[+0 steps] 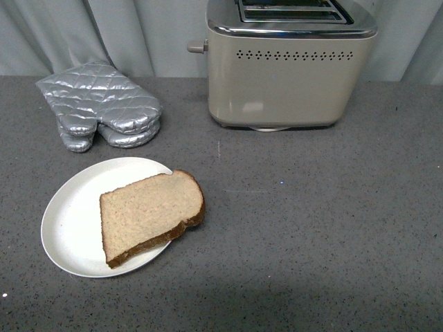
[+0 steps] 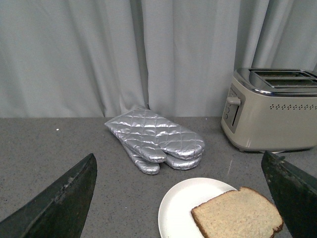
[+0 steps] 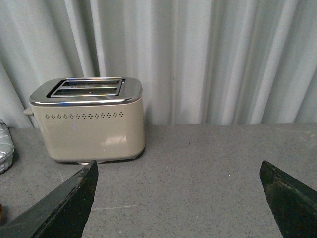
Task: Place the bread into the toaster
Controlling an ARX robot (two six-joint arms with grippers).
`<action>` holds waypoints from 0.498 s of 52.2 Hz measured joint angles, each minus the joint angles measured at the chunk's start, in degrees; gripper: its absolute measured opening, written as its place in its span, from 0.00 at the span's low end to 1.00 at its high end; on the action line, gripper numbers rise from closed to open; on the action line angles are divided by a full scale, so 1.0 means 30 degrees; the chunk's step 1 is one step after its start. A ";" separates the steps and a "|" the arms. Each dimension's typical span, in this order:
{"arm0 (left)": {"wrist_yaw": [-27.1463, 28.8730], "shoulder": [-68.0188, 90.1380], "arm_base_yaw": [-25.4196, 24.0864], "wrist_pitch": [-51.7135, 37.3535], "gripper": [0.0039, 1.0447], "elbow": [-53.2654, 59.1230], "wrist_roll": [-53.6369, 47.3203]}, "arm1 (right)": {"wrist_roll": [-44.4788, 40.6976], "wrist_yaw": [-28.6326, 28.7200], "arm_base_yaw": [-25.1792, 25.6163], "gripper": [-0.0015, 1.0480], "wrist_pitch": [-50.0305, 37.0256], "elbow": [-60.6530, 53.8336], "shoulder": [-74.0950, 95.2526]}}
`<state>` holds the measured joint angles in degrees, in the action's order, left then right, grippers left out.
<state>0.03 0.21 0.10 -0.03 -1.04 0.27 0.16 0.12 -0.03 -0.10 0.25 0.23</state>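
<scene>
One grainy, dark-crusted bread slice (image 1: 151, 216) rests on a round plate (image 1: 69, 214).

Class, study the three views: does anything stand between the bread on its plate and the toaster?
Nothing visible does. The bread lies on the white plate, and only bare grey counter separates it from the toaster. The silver oven mitts sit left of the toaster, off that path.
</scene>
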 joint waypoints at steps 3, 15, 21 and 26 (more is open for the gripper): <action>-0.0007 0.0000 0.0000 0.0000 0.94 0.0000 0.0000 | 0.0000 -0.0007 0.0000 0.91 0.0000 0.0000 0.0000; -0.0015 0.0000 0.0000 0.0000 0.94 0.0000 0.0000 | 0.0000 -0.0015 0.0000 0.91 0.0000 0.0000 0.0000; -0.0007 0.0000 0.0000 0.0000 0.94 0.0000 0.0000 | 0.0000 -0.0007 0.0000 0.91 0.0000 0.0000 0.0000; -0.0015 0.0000 0.0000 0.0000 0.94 0.0000 0.0000 | 0.0000 -0.0015 0.0000 0.91 0.0000 0.0000 0.0000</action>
<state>-0.01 0.21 0.10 -0.03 -1.04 0.27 0.16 0.08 -0.03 -0.10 0.25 0.23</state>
